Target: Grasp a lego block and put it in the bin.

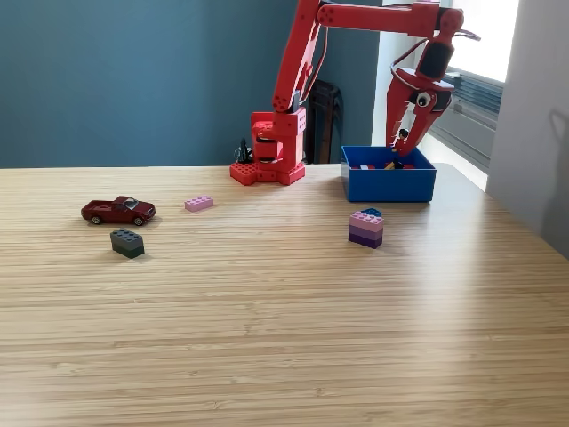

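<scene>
At the far right of the tabletop (267,338) in the exterior view sits the bin (389,184), a low bright blue box. Small red and orange pieces show inside it, too small to name. Over its far part hangs the red arm's hand (402,135), pointing down, with something small and dark at its tip; the hand is closed on it. The arm's red base (267,151) stands just left of the bin. Near the bin's front lies a stack of lego blocks (366,228), pink on purple with a blue piece behind. Further left lies a pink lego block (199,204), then a red toy car (118,211), with a dark grey lego block (127,242) nearer than the car.
</scene>
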`<state>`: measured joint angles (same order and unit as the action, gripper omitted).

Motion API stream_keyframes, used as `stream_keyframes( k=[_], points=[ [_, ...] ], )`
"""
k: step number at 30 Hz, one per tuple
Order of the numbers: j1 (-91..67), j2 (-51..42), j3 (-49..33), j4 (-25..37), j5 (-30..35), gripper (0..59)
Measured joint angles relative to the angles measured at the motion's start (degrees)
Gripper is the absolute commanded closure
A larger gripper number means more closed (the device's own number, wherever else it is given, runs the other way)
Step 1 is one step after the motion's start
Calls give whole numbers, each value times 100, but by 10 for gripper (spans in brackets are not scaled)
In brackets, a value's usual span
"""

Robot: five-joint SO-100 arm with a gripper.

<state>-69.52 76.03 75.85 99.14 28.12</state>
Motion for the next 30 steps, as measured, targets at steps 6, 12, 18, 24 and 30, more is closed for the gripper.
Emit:
stream_keyframes(
  k=[6,12,18,24,30],
  points=[
    [-35,9,105,0,-369,280],
    [-35,9,105,0,-510,257],
    [-18,9,-9,0,-527,392],
    [835,9,-809,0,-519,585],
    [2250,9,-1740,0,-510,585]
  ],
)
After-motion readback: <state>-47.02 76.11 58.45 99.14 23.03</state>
